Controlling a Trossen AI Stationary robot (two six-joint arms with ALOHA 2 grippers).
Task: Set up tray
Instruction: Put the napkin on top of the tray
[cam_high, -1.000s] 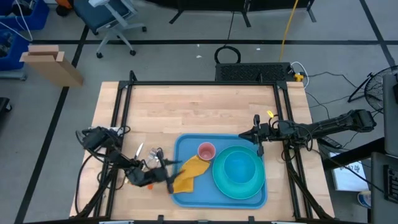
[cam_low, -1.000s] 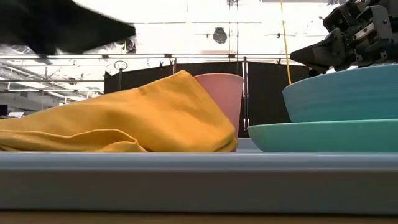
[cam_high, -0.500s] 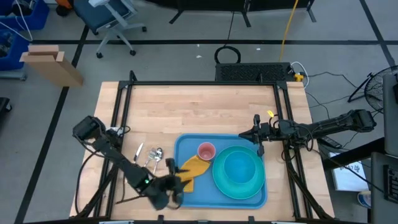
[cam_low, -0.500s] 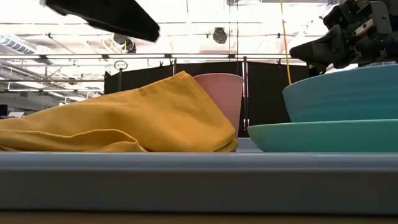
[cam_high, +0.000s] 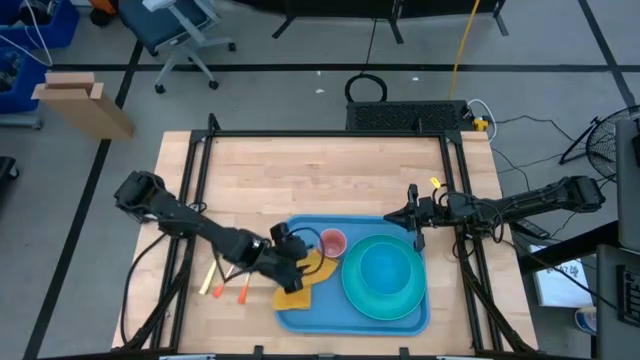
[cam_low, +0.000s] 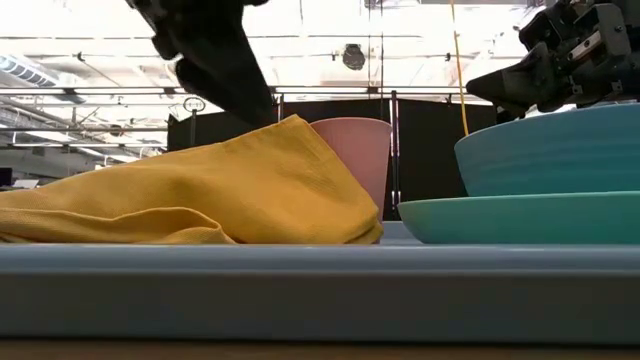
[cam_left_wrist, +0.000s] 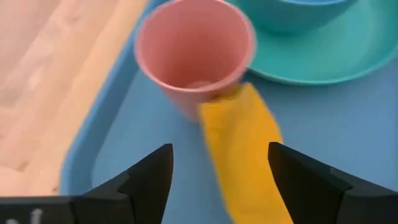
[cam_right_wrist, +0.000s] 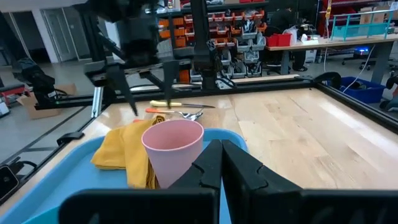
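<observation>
The blue tray (cam_high: 312, 312) lies at the table's near middle. On it stand a pink cup (cam_high: 332, 243) and a turquoise plate (cam_high: 415, 296) bearing a blue bowl (cam_high: 382, 272). A yellow cloth (cam_high: 300, 285) lies crumpled on the tray's left part, against the cup (cam_left_wrist: 193, 56). My left gripper (cam_high: 293, 252) hovers open above the cloth (cam_left_wrist: 242, 149), its fingers on either side of it and short of the cup. My right gripper (cam_high: 411, 218) waits shut above the tray's far right corner, behind the bowl (cam_low: 550, 150).
Three utensils with yellow and orange handles (cam_high: 228, 284) lie on the wood left of the tray, partly under my left arm; they show as cutlery (cam_right_wrist: 177, 109) in the right wrist view. A black frame (cam_high: 330, 135) borders the table. Bare wood lies beyond the tray.
My left gripper has moved from beside the tray's near left edge and swung toward the table's right and far side, turning as it went. It now stands over the yellow cloth next to the cup. Cloth, cup, plate and bowl have stayed where they were.
</observation>
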